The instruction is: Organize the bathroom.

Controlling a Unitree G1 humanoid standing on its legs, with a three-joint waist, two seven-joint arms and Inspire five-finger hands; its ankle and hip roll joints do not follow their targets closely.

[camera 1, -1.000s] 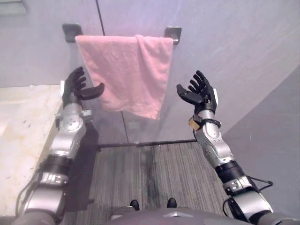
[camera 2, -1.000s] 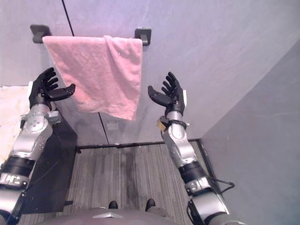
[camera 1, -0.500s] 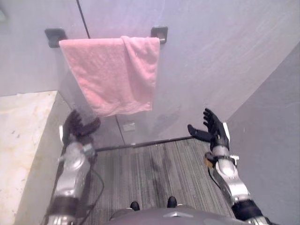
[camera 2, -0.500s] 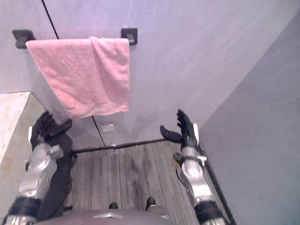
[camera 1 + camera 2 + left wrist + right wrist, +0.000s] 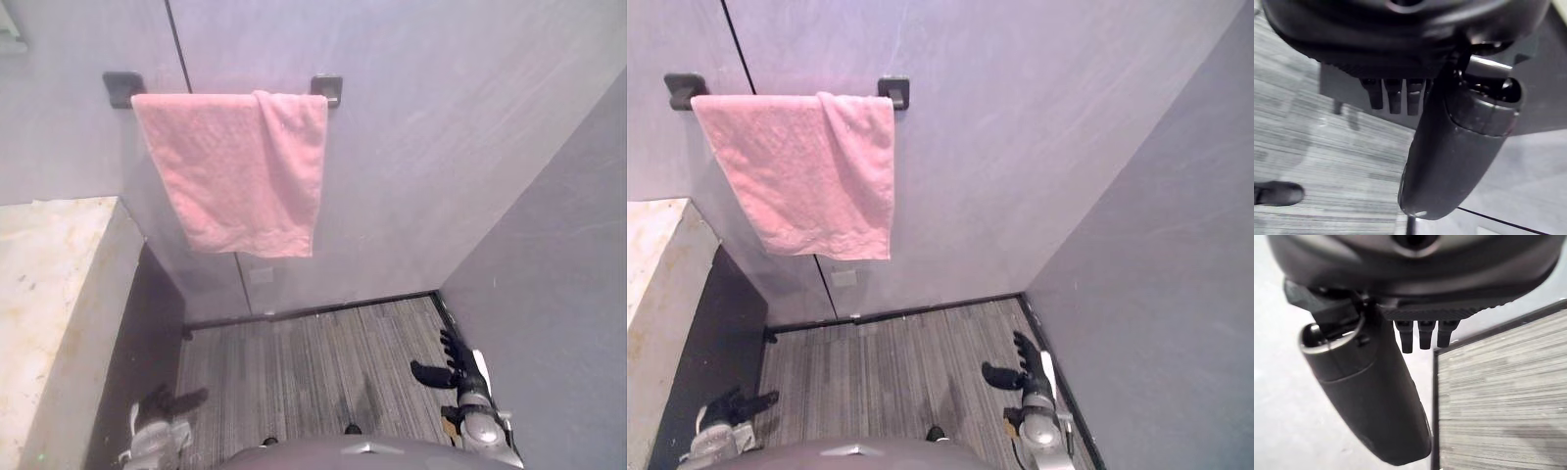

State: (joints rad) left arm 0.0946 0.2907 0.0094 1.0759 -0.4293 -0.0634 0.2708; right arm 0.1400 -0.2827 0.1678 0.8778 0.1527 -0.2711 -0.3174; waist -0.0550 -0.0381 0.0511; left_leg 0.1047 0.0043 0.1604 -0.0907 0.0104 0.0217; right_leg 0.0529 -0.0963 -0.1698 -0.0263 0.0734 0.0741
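My pink towel (image 5: 240, 166) hangs over the wall rail (image 5: 328, 88), draped between the 2 dark brackets, with 1 narrower fold lying over its right part. The bottom edge slants a little, lower toward the right, but the cloth sits fully on the rail and touches nothing else.

My left hand (image 5: 162, 404) is down low near the bottom edge of the head view, beside the dark side of the stone counter (image 5: 54, 284), fingers straight and thumb stuck out, holding nothing. My right hand (image 5: 1024, 370) is low on the other side, above the striped grey floor (image 5: 304, 362) close to the right wall (image 5: 549, 274), also spread with fingers relaxed and empty. My own wrist views confirm it: each shows straight fingers and a thumb with nothing between them. Both hands are well apart from the towel.

I judge the towel step to be finished: it is hung and I am clear of it with arms lowered. What I can see of the bathroom offers no other loose item to put away; the counter top, as far as it shows, looks bare.

The next move, as I read it, calls for looking elsewhere for anything left to tidy, most likely toward the counter on my left. If I chose to square the towel instead, I would need to raise both hands back up to its lower corners and tug the longer side gently, without pulling the cloth off the rail.
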